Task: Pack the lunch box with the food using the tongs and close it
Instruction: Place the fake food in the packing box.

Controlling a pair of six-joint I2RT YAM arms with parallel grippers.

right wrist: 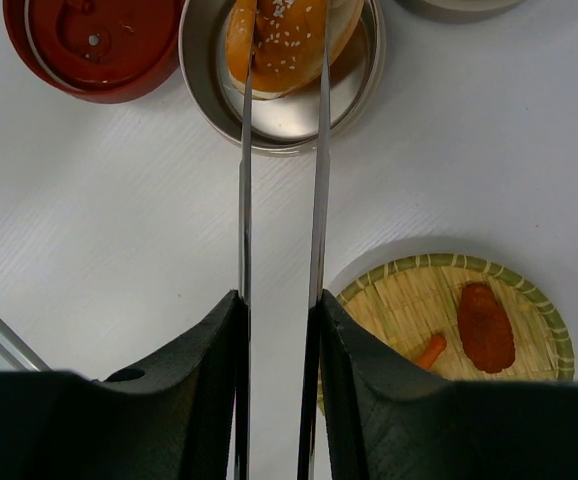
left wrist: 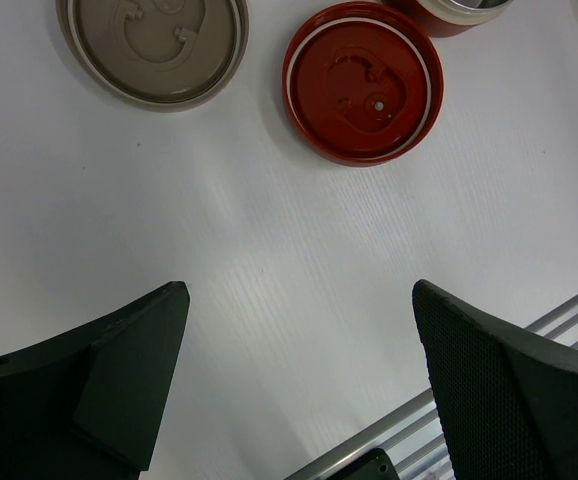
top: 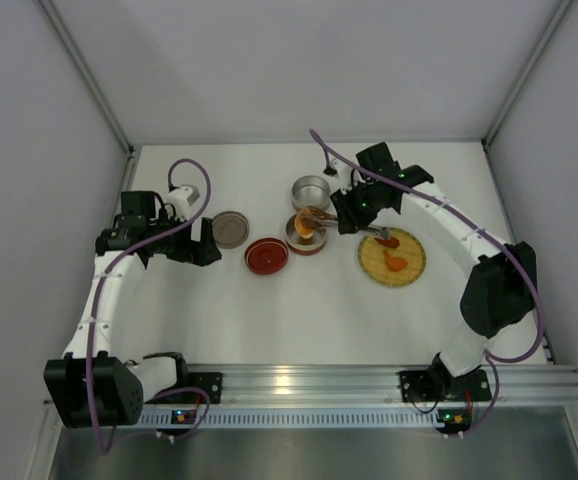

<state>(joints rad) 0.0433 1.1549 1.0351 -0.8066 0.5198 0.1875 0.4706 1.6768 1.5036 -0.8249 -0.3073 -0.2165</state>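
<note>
A round yellow woven plate (top: 373, 264) lies flat on the right half of a white counter (top: 269, 320), well apart from the ribbed aluminium rail (top: 309, 381) running along the counter's near edge. Plain white walls (top: 299, 60) enclose the counter on three sides.

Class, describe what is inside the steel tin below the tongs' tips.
An orange sesame-seeded bun pinched between the tongs lies within the tin. Bare metal floor shows beside it; the floor under the bun is covered.
</note>
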